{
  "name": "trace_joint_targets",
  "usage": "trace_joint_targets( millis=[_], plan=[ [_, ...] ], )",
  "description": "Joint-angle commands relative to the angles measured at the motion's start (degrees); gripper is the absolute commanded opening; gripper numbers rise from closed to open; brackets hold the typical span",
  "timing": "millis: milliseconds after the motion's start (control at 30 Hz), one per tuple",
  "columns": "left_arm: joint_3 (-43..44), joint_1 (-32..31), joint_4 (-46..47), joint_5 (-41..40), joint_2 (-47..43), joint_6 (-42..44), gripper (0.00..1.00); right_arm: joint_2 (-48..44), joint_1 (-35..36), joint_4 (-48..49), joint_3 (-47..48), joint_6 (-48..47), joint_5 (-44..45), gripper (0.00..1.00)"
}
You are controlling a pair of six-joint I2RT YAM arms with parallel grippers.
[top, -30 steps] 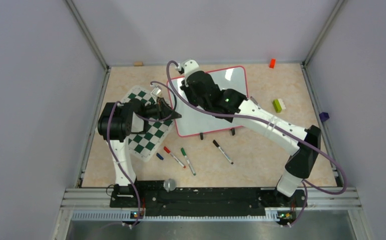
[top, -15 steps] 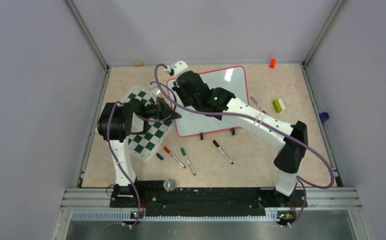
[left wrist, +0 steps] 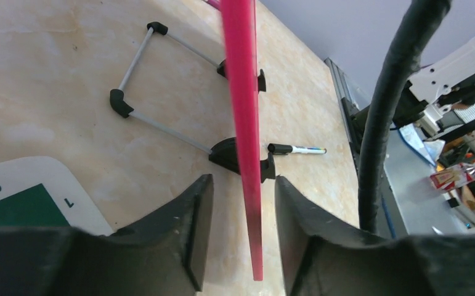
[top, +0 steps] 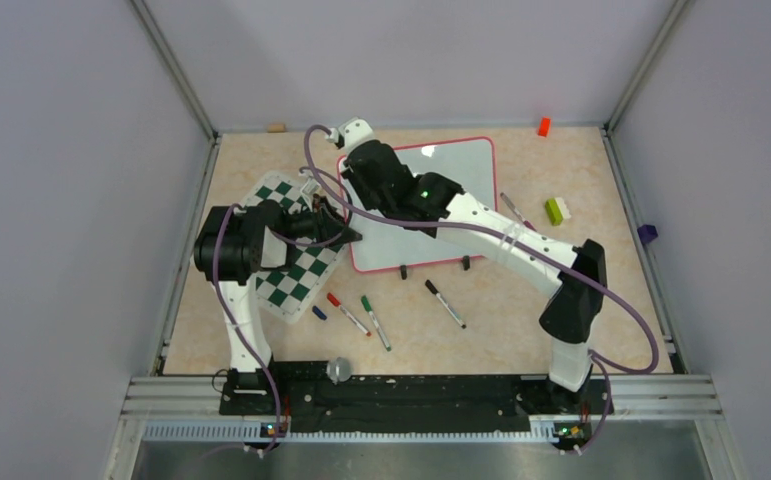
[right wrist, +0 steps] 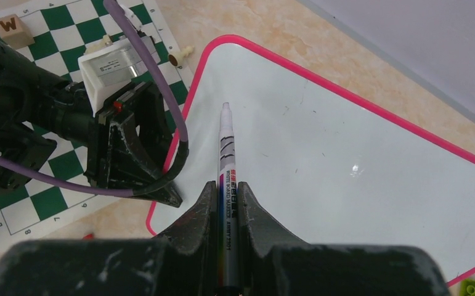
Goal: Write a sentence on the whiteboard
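Pinching marker point(right wrist: 225, 148), right gripper point(right wrist: 227, 188), left wrist alone shows left gripper point(left wrist: 242, 185) parted astride whiteboard point(left wrist: 241, 74)

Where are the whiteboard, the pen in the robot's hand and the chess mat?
whiteboard point(right wrist: 345, 142): right wrist view, on its bare white middle.
pen point(right wrist: 225, 153): right wrist view, on the white barrel below the tip.
chess mat point(top: 299, 277): top view, on the squares at its near end.

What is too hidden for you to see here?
Top view: the right arm covers much of the whiteboard.
Left wrist view: whiteboard edge-on, face hidden.
Right wrist view: marker back end hidden between the fingers; tip contact unclear.
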Motion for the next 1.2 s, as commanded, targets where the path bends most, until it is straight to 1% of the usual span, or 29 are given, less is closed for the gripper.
trace_joint_targets(
  millis=[0,33,200,267,367,533,700,967,1167],
  plan=[
    [-0.54,0.2,5.38,1.0,-1.86,2.39,0.5,-0.27,0.16,0.96,2.0,0.63,0.5,0.0],
    [-0.57,0.22,5.41,0.95,-1.99,2.44,0.55,-0.31,0.13,0.97,1.91,0.75,0.38,0.0],
    [-0.73,0.25,5.41,0.86,-1.95,2.54,0.57,-0.42,0.08,1.01,1.55,1.02,0.22,0.0],
    [-0.79,0.21,5.37,0.85,-1.92,2.61,0.53,-0.45,0.08,0.96,1.43,1.11,0.26,0.0],
    [-0.9,0.24,5.4,0.69,-2.1,2.85,0.41,-0.37,0.0,0.99,1.32,1.16,0.45,0.0],
    [-1.03,-0.37,5.39,1.28,-2.71,3.55,0.3,-0.41,-0.15,0.96,1.29,1.53,0.33,0.0],
    [-0.83,-1.2,5.39,1.55,-3.1,3.79,0.26,-0.9,-0.18,0.97,0.63,1.94,0.5,0.0],
    [-0.76,-2.47,5.5,0.87,-3.34,4.69,0.08,-2.61,-0.17,1.52,-1.46,2.65,1.39,0.0],
    [0.01,-2.83,5.5,1.51,-2.68,4.2,0.04,-3.51,-0.16,2.8,-2.03,3.22,1.74,0.0]
  ],
)
